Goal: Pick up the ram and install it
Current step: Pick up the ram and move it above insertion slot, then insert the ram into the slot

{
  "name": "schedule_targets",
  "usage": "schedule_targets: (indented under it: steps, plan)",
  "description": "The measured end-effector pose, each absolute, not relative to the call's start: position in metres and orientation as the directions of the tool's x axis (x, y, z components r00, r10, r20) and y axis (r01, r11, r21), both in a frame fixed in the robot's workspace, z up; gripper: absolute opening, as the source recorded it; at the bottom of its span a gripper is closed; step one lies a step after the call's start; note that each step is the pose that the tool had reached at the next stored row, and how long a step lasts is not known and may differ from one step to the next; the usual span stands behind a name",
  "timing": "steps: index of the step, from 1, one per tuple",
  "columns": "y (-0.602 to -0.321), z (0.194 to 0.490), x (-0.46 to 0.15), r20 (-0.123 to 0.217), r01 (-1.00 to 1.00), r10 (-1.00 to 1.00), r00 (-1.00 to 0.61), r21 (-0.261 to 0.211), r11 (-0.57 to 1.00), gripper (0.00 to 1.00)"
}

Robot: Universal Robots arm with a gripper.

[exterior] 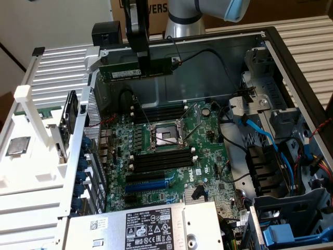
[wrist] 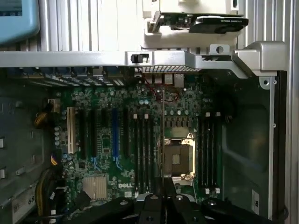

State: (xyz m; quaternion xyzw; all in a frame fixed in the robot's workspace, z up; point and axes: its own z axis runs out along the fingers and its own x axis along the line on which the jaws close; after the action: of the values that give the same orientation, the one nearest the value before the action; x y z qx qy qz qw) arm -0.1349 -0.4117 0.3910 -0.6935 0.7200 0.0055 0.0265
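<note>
My black gripper (exterior: 144,66) hangs over the far side of the open computer case, shut on the ram (exterior: 118,73). The ram is a long green stick with a white label, held level and lengthwise above the motherboard (exterior: 203,156). In the wrist view the ram (wrist: 162,135) is edge-on, a thin line running out from the gripper (wrist: 163,198) over the CPU socket (wrist: 176,158). Black memory slots (exterior: 158,112) lie on the far side of the CPU socket (exterior: 165,136), and more memory slots (exterior: 162,159) on the near side. The ram is well above all of them.
A silver power supply (exterior: 151,226) lies at the case's near edge. Blue cables (exterior: 265,136) and a drive cage (exterior: 291,219) sit at the exterior view's right. A white fixture (exterior: 31,156) stands outside the case at the exterior view's left. A graphics card (wrist: 205,21) rests beyond the case wall.
</note>
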Motion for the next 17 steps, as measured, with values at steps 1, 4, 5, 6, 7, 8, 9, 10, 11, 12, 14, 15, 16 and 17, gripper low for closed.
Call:
schedule_targets:
  steps: [1,4,5,6,7,8,9,10,11,12,14,15,16,17]
  plan:
    - [-0.412,0.389,-0.13,-0.046,-0.999,-0.998,-0.037,-0.029,0.038,0.12]
    - [-0.413,0.384,-0.12,-0.046,-0.999,-0.998,-0.037,-0.029,0.038,0.12]
    - [-0.413,0.382,-0.118,-0.046,-0.999,-0.998,-0.037,-0.029,0.038,0.12]
    - [-0.413,0.38,-0.117,-0.046,-0.999,-0.998,-0.037,-0.029,0.038,0.12]
    - [-0.414,0.373,-0.117,-0.046,-0.999,-0.998,-0.037,-0.029,0.038,0.12]
    - [-0.414,0.371,-0.117,-0.046,-0.999,-0.998,-0.037,-0.029,0.038,0.12]
    - [-0.414,0.371,-0.117,-0.046,-0.999,-0.998,-0.037,-0.029,0.038,0.12]
    - [-0.414,0.371,-0.117,-0.046,-0.999,-0.998,-0.037,-0.029,0.038,0.12]
    - [-0.414,0.371,-0.117,-0.046,-0.999,-0.998,-0.037,-0.029,0.038,0.12]
    - [-0.414,0.371,-0.117,-0.046,-0.999,-0.998,-0.037,-0.029,0.038,0.12]
    - [-0.414,0.371,-0.117,-0.046,-0.999,-0.998,-0.037,-0.029,0.038,0.12]
    - [-0.414,0.371,-0.117,-0.046,-0.999,-0.998,-0.037,-0.029,0.038,0.12]
    - [-0.414,0.371,-0.117,-0.046,-0.999,-0.998,-0.037,-0.029,0.038,0.12]
    - [-0.414,0.369,-0.117,-0.046,-0.999,-0.998,-0.037,-0.029,0.038,0.12]
